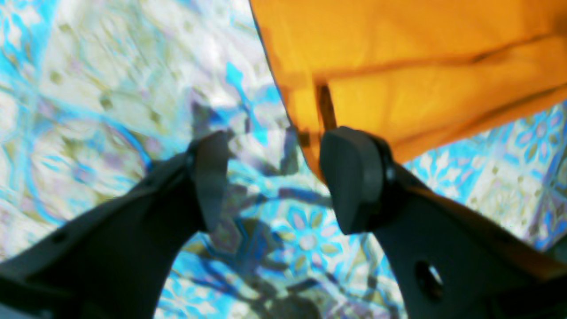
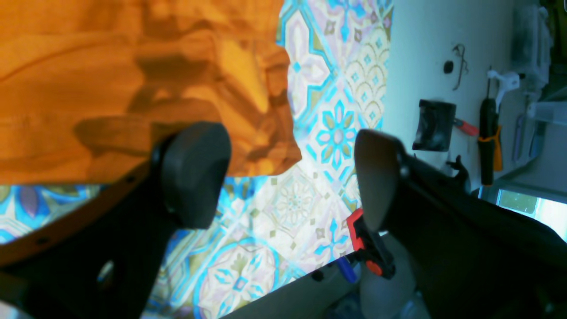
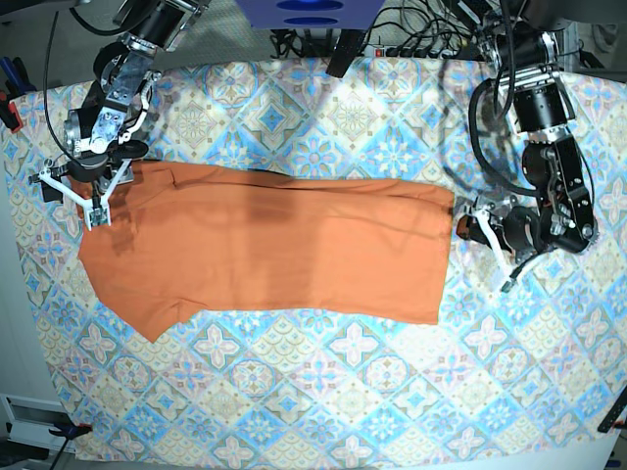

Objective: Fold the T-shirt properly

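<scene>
Tablecloth (image 3: 323,392): blue-and-beige patterned cloth covers the table; its near strip lies bare in the base view.
T-shirt (image 3: 274,250): burnt-orange, spread flat as a long band across the middle of the tablecloth, one sleeve pointing toward the near left in the base view.
Left gripper (image 3: 495,250): fingers apart and empty, just beside the shirt's edge on the base view's right. Its wrist view is blurred, but one finger (image 1: 354,177) seems to sit at the shirt's hem, the other over bare cloth.
Right gripper (image 3: 76,196): fingers apart, holding nothing, at the shirt's far corner on the base view's left.
Cables (image 3: 421,29): tangled beyond the table's far edge.
</scene>
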You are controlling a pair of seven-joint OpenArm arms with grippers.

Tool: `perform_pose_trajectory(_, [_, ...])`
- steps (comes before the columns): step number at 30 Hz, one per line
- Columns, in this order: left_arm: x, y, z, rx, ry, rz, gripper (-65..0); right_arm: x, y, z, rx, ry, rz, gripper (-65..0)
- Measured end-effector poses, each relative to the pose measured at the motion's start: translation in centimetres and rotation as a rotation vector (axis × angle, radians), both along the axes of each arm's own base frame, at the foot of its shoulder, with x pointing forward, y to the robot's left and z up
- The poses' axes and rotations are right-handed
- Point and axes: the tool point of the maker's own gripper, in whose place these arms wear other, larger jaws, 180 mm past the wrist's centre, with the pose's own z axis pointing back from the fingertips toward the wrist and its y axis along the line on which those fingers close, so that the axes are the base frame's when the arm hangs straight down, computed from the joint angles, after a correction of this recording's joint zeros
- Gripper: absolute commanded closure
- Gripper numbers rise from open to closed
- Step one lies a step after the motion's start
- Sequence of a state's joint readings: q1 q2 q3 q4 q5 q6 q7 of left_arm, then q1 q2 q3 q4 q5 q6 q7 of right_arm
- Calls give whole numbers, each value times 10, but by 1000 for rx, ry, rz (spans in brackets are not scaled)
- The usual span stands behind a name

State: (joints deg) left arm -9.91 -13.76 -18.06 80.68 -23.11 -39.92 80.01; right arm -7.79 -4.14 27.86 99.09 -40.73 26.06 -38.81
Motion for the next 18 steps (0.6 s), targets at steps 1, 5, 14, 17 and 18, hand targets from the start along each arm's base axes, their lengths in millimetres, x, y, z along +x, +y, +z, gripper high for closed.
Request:
perform_pose_trajectory(1, [-9,-1,-7,4,26,-3,-364,-1,1,-1,2,5,4,-456])
perform_pose_trajectory(5, [-35,-13,-28,14,109,-54,-364,1,9,-9,70,-16,1,-456])
perform_pose_trajectory(14, [-30,-17,-26,17,97,-72,-364,5,6,-25,243,46,-39,-455])
perform_pose_trajectory(17, [-26,-17,-23,17,87,-72,-364,23,-4,-19,245,65,-24,-454])
perform_pose_trajectory(18, [-25,-18,-22,15,81,-72,-364,26,-4,-20,259,64,-17,-454])
